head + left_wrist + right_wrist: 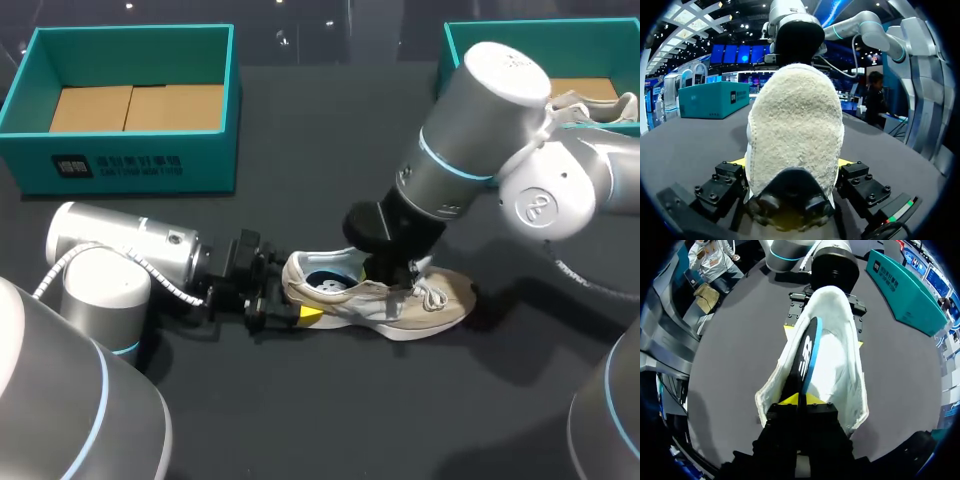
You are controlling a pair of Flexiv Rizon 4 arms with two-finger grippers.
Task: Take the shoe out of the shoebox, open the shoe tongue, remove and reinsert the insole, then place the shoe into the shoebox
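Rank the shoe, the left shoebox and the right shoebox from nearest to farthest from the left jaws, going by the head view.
1. shoe: its heel sits between the left jaws.
2. left shoebox: far-left side of the view.
3. right shoebox: far-right corner, clearly farthest.

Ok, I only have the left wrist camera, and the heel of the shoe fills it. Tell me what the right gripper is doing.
Observer: The right gripper is shut on the insole, which stands on edge in the opening of the shoe.
Operator: Give me where the shoe sits relative to the boxes.
Observer: It lies on the table, outside both boxes. The empty shoebox is at the far left.
Operator: Report on the other box.
Observer: The far-right shoebox has a second shoe in it.
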